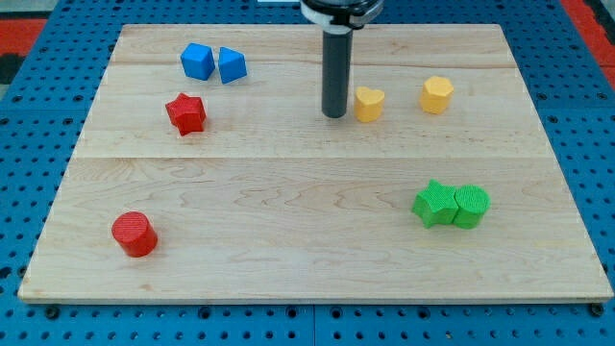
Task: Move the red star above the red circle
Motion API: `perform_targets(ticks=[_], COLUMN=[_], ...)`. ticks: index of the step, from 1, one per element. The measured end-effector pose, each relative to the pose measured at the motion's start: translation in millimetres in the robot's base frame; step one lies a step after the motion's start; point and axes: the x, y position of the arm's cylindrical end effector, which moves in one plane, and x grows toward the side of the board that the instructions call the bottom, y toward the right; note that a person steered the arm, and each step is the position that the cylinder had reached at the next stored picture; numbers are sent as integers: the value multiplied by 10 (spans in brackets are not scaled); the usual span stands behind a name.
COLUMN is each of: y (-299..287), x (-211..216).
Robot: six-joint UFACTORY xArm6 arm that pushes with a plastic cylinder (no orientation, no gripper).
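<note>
The red star (185,113) lies on the wooden board at the view's upper left. The red circle (134,234) stands at the view's lower left, well below the star and a little to its left. My tip (334,114) touches the board at the upper middle, far to the right of the red star and just left of a yellow heart-shaped block (369,103). The tip touches neither red block.
A blue cube (197,61) and a blue triangular block (232,65) sit together above the star. A yellow hexagon (436,94) lies at the upper right. A green star (435,204) and green cylinder (471,206) touch at the lower right. The wooden board (307,259) ends in blue pegboard.
</note>
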Motion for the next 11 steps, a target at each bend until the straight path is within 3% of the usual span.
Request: perform_targets(ticks=[1, 2, 3, 4, 5, 6, 8, 9, 11], y=[529, 494, -509, -1085, -1749, -1833, -2165, -2494, -2362], x=[0, 67, 27, -432, -351, 243, 27, 281, 1087])
